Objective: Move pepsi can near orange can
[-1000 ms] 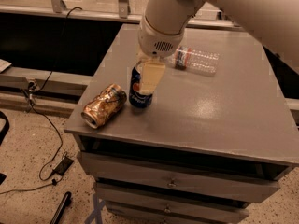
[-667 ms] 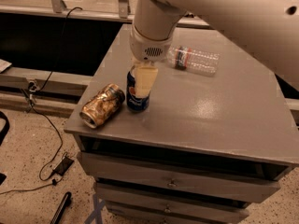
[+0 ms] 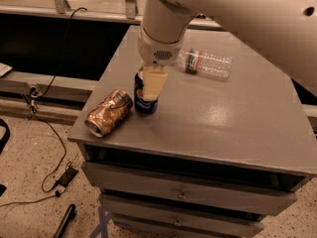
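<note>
The dark blue pepsi can (image 3: 141, 104) stands upright on the grey table (image 3: 223, 123), near its front left part. My gripper (image 3: 147, 86) comes down from above and is opening around the pepsi can; one pale finger (image 3: 154, 83) covers the can's front and hides its top. The orange can (image 3: 109, 112), dented and gold-orange, lies on its side at the table's front left corner. It is just left of the pepsi can, with a narrow gap between them.
A clear plastic bottle (image 3: 208, 64) lies on its side at the back middle of the table. The table's left edge and front edge are close to both cans. Drawers (image 3: 183, 195) sit under the tabletop. Cables (image 3: 44, 133) lie on the floor to the left.
My gripper and the pepsi can have shifted a little left and toward the front, closer to the orange can. The orange can and bottle have not moved.
</note>
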`<state>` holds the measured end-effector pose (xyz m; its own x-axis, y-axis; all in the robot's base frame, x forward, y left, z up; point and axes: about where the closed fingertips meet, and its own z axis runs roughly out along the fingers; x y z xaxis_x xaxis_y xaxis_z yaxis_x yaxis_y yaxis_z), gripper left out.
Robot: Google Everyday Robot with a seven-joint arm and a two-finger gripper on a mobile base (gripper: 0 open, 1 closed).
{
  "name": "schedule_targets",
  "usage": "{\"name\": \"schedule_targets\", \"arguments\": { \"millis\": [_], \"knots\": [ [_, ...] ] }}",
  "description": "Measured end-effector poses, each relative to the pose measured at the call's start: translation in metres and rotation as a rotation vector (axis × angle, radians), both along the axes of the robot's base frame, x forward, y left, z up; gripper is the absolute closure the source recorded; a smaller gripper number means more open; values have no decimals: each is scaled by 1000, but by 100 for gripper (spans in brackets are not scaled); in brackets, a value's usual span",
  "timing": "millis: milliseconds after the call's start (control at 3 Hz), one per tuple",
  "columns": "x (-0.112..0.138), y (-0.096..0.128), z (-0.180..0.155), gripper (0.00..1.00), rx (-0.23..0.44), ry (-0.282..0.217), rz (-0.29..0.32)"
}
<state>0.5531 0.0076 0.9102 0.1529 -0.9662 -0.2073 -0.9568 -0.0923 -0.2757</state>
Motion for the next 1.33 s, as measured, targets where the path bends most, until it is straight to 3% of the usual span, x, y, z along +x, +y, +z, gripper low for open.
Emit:
{"name": "schedule_targets", "arguments": {
  "millis": [333, 667, 1333],
  "knots": [
    [0, 1, 0, 12, -1, 0, 2],
    [0, 1, -1, 0, -1, 0, 3],
    [0, -1, 0, 0, 33, -1, 0]
  ]
}}
